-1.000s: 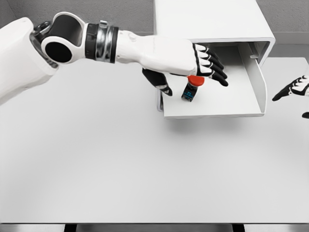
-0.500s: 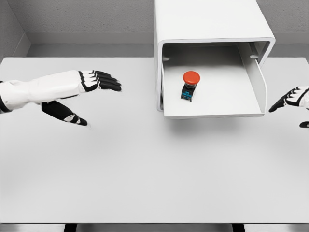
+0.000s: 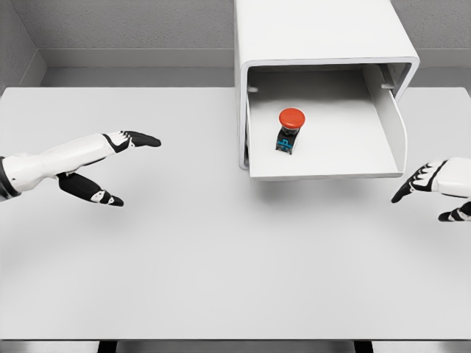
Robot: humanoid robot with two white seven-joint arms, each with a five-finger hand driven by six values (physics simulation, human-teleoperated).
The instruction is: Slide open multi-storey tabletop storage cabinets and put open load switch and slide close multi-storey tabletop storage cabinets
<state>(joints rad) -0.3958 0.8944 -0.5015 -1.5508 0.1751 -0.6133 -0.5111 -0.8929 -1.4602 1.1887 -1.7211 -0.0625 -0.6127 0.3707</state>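
White tabletop, matte and flat, carries one white storage cabinet at its far edge right of centre, whose pulled-out drawer overhangs the surface, though whether the drawer touches the tabletop or sits just above it cannot be told.

the left arm comes in low from the left edge, forearm nearly level. the left hand is edge-on, fingers straight and pointing right, thumb dropped well below them, gripping nothing. the right hand pokes in at the right edge, fingers loosely extended down-left, thumb apart beneath, holding nothing.
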